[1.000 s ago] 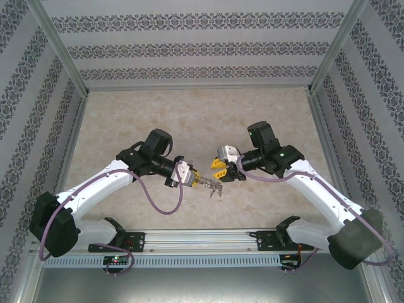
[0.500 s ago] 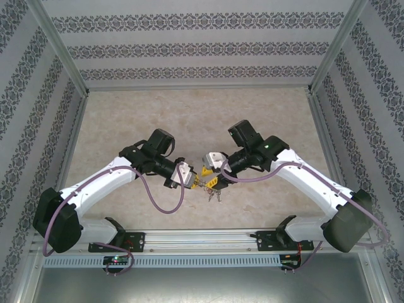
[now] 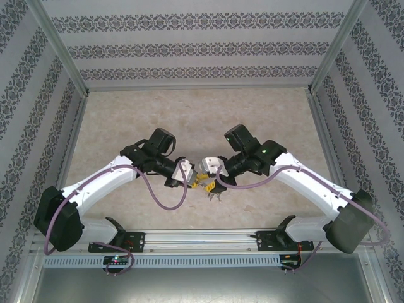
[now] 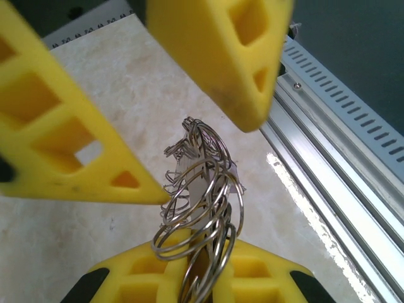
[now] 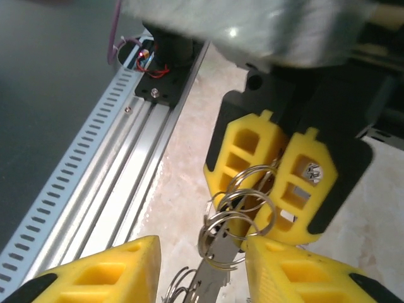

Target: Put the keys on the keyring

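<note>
My left gripper (image 4: 197,271) pinches the keyring (image 4: 203,189) (a tangle of loops); my right gripper (image 5: 201,268) stands spread around it.

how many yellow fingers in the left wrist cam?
4. Two of the left hand at the bottom, shut on the keyring; two of the right hand above, upper left and top, apart.
</note>
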### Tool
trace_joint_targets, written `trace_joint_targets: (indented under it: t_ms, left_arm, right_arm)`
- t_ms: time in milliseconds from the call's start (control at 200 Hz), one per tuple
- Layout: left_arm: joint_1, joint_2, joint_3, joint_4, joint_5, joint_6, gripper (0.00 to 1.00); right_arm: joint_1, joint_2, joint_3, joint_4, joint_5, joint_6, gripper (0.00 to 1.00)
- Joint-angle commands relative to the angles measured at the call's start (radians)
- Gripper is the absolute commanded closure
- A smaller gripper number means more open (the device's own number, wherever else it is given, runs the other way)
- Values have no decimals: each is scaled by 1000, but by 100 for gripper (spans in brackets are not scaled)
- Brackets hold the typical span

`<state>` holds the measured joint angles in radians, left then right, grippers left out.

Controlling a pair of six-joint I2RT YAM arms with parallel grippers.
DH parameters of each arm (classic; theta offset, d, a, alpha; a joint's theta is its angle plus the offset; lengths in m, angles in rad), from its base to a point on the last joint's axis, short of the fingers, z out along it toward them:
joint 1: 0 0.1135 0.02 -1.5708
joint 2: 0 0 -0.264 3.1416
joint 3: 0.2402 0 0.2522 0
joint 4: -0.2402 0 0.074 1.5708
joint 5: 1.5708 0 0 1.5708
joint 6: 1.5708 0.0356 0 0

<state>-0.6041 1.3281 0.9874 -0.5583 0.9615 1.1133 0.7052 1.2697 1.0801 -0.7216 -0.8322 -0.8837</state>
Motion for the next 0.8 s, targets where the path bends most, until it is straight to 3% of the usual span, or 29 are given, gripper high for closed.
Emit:
trace_joint_targets:
  t_ms: [0, 240, 445, 620, 794]
  left_arm:
    - [21, 4, 29, 66, 54, -135, 100]
    - [23, -31, -21, 198, 53, -321, 100]
    - [23, -44, -27, 191, 48, -314, 100]
    - [24, -44, -21, 171, 32, -297, 100]
    - [29, -40, -15, 160, 13, -290, 100]
  right_arm:
    - [9, -55, -44, 75, 44, 57, 59]
    - [13, -174, -155, 261, 222, 168, 58]
    - [23, -138, -144, 251, 237, 178, 59]
    - [21, -119, -127, 197, 280, 173, 70]
    - [20, -133, -131, 161, 278, 196, 66]
